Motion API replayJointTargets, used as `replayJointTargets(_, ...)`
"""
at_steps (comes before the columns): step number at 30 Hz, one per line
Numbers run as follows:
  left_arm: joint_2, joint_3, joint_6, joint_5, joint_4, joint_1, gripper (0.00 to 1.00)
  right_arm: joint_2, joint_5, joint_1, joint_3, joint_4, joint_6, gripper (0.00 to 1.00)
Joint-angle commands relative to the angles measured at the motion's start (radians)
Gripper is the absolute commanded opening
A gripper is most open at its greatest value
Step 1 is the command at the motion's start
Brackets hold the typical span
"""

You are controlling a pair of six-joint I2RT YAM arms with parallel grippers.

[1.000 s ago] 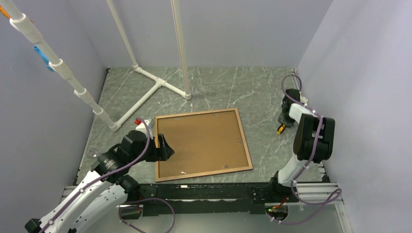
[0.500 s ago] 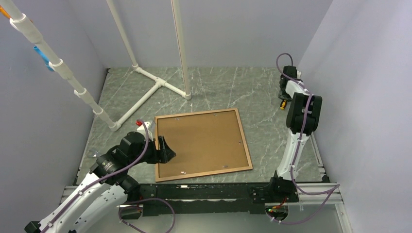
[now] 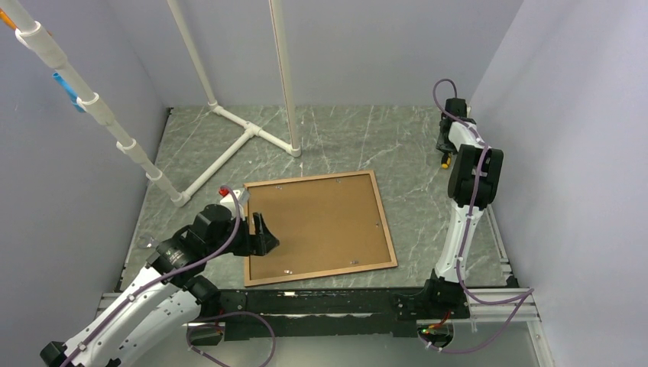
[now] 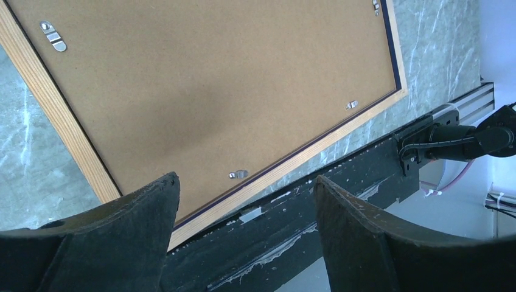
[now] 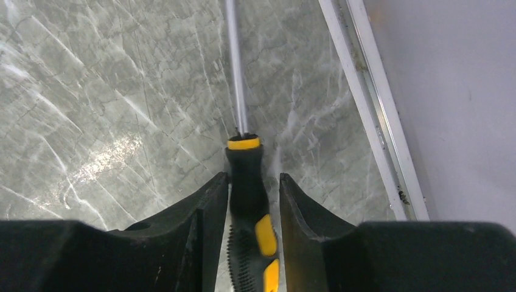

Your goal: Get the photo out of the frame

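The frame (image 3: pixel 389 233) lies face down in the middle of the table, its pale wood near edge and thin navy inner line showing in the left wrist view (image 4: pixel 73 135). The brown backing board (image 3: pixel 317 225) fills it, held by small metal turn clips (image 4: pixel 239 174). The photo is hidden under the board. My left gripper (image 3: pixel 264 234) is open and empty, just above the frame's left edge; its jaws stand wide apart in the left wrist view (image 4: pixel 245 182). My right gripper (image 3: pixel 442 153) is at the far right, opening around a black-and-yellow screwdriver (image 5: pixel 243 164) whose shaft points along the table.
A white pipe structure (image 3: pixel 237 141) stands at the back left, with a slanted pipe along the left wall. A black rail (image 3: pixel 306 302) runs along the near edge. Grey walls close in on three sides. A metal strip (image 5: pixel 371 115) edges the right side.
My right arm has swung the screwdriver from beside the frame's right edge to the far right corner. My left gripper has shifted slightly right along the frame's left edge.
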Motion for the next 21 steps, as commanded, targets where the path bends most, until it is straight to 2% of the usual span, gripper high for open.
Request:
replayJointTargets(1,-0.014,0.029,0.019,-0.01,0.016,0.0,0.84,0.047,-0.059,0.003,0.026,-0.065,-0.002,0.4)
replayJointTargets(10,-0.037,0.031,0.003,-0.054,-0.016,0.0,0.85,0.024,-0.047,0.02,0.034,-0.066,0.018,0.47)
replayJointTargets(21,-0.054,-0.001,-0.03,-0.067,-0.016,0.001,0.87,-0.219,0.005,0.056,-0.031,-0.047,0.09,0.59)
